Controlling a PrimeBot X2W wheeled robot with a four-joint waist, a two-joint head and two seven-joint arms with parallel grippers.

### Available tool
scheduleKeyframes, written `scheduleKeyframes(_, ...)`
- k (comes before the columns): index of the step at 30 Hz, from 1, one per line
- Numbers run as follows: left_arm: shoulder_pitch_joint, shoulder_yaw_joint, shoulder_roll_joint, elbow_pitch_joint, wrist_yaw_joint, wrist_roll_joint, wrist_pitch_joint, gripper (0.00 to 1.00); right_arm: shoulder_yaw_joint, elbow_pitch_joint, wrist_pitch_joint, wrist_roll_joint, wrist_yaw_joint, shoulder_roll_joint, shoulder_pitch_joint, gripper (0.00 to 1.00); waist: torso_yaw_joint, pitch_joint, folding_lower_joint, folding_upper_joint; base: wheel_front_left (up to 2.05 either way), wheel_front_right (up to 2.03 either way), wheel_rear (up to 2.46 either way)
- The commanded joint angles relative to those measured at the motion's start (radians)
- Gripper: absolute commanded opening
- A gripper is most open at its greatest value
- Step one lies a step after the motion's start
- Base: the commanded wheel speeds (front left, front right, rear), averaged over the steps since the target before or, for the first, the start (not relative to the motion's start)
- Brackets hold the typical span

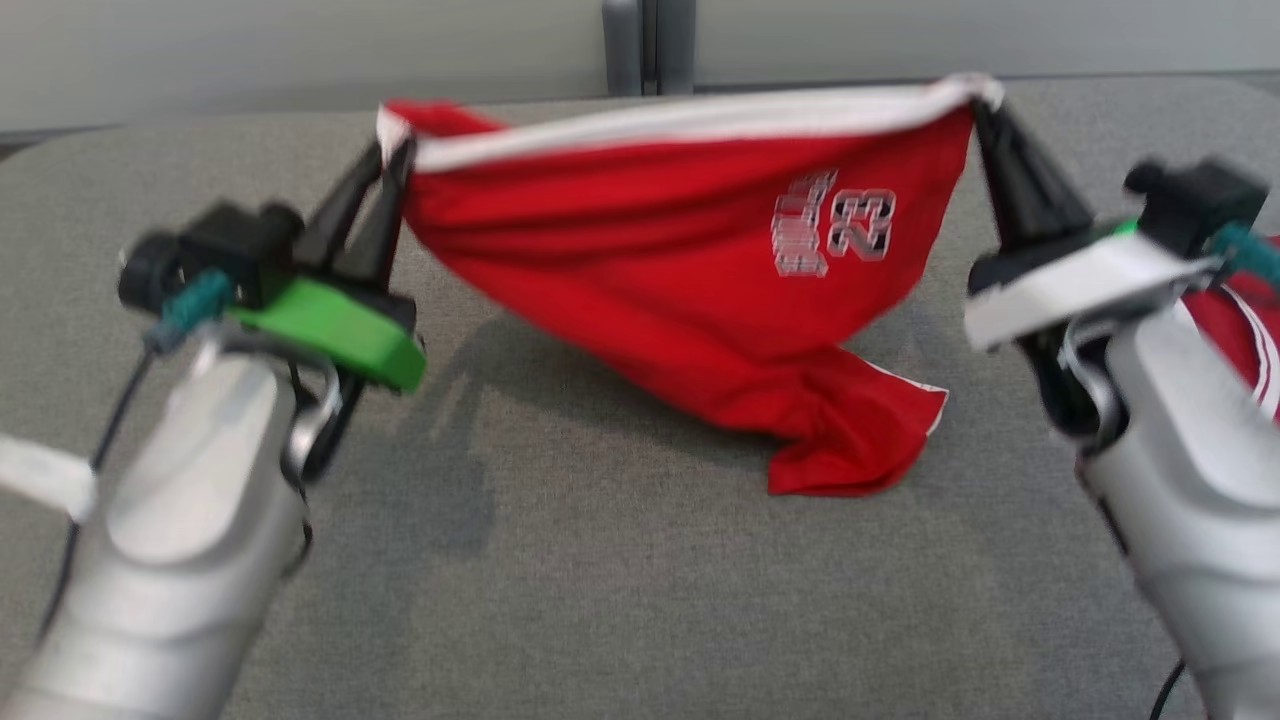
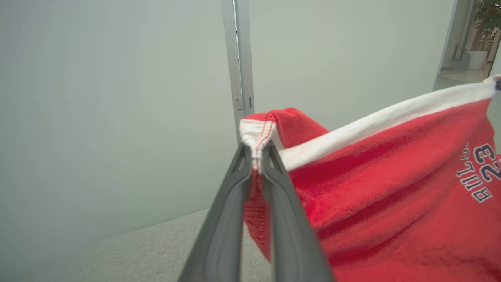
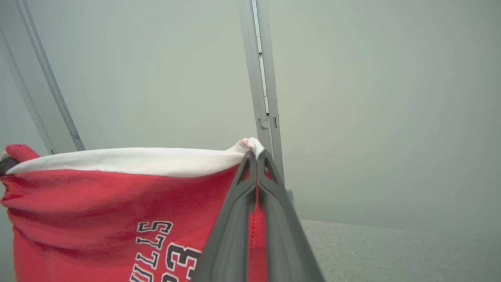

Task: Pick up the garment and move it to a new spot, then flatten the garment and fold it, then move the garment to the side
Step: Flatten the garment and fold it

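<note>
The garment [image 1: 660, 250] is a pair of red shorts with a white waistband and a "23" print, held up by its waistband between both arms. My left gripper [image 1: 392, 152] is shut on the waistband's left end, also seen at the gripper tips [image 2: 256, 150] in the left wrist view. My right gripper [image 1: 978, 108] is shut on the right end, its tips [image 3: 255, 154] pinching the white band. The waistband is stretched taut. The garment's lower leg [image 1: 850, 440] sags and rests on the grey table [image 1: 560, 580].
Another piece of red cloth with white stripes [image 1: 1245, 330] lies at the table's right edge behind my right forearm. A pale wall with a metal post [image 1: 645, 45] stands behind the table's far edge.
</note>
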Motion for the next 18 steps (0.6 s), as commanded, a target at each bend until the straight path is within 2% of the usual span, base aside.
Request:
scheduleKeyframes(1,-0.043,-0.007,0.009,0.005,-0.003,0.004,0.005,0.0,-0.002,0.009,-0.002,-0.009,-0.002,-0.007,-0.035,0.0,0.007,0.116,0.0,0.0,0.0,0.0,0.0)
scheduleKeyframes(4,-0.287,-0.064,0.039,0.067,-0.002,0.01,0.012,0.0,-0.014,0.065,-0.002,-0.055,-0.002,-0.029,-0.278,0.0,0.011,0.193,0.0,0.0,0.0,0.0,0.0)
scheduleKeyframes(6,-0.438,-0.063,0.045,0.113,-0.001,0.016,0.007,0.0,-0.028,0.109,-0.002,-0.081,-0.002,-0.035,-0.431,0.0,0.01,0.239,0.0,0.0,0.0,0.0,0.0)
scheduleKeyframes(9,-0.615,-0.053,0.035,0.194,-0.001,0.054,0.001,0.0,-0.009,0.184,-0.002,-0.181,-0.002,-0.047,-0.622,0.0,0.005,0.274,0.0,0.0,0.0,0.0,0.0)
scheduleKeyframes(12,-0.772,-0.03,0.014,0.231,0.022,0.088,-0.004,0.0,-0.053,0.247,-0.003,-0.249,-0.002,-0.04,-0.796,0.0,0.001,0.312,0.0,0.0,0.0,0.0,0.0)
scheduleKeyframes(15,-0.782,-0.002,-0.016,0.214,0.023,0.11,-0.001,0.0,-0.043,0.284,-0.002,-0.301,-0.002,-0.024,-0.825,0.0,0.011,0.334,0.0,0.0,0.0,0.0,0.0)
scheduleKeyframes(18,-0.693,0.021,-0.032,0.207,0.015,0.114,-0.001,0.0,-0.014,0.303,-0.002,-0.299,-0.002,-0.025,-0.783,0.0,0.014,0.343,0.0,0.0,0.0,0.0,0.0)
